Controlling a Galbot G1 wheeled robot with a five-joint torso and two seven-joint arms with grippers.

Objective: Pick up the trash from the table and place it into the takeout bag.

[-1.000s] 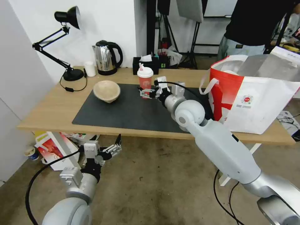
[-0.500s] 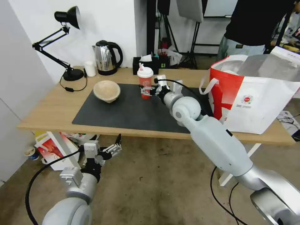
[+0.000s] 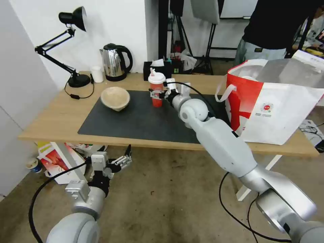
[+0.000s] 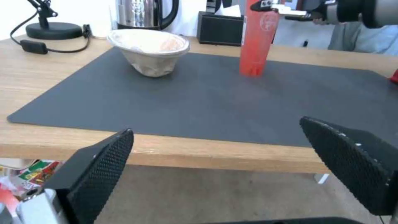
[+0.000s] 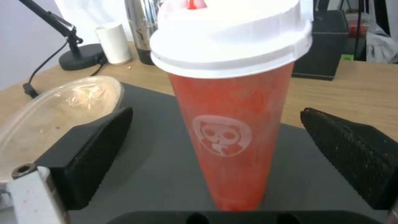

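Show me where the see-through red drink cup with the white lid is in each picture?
Head view: the translucent red drink cup with white lid stands on the dark grey mat, at the right gripper.
Left wrist view: far across the mat.
Right wrist view: close up, between the open fingers.
Shared landmark: the beige paper-pulp bowl.

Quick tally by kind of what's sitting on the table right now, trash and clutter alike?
Bowls: 1, beige bowl
Cups: 2, red drink cup, white cup
Bags: 1, takeout bag
Kettles: 1
Lamps: 1
Tissue boxes: 1
Total: 7
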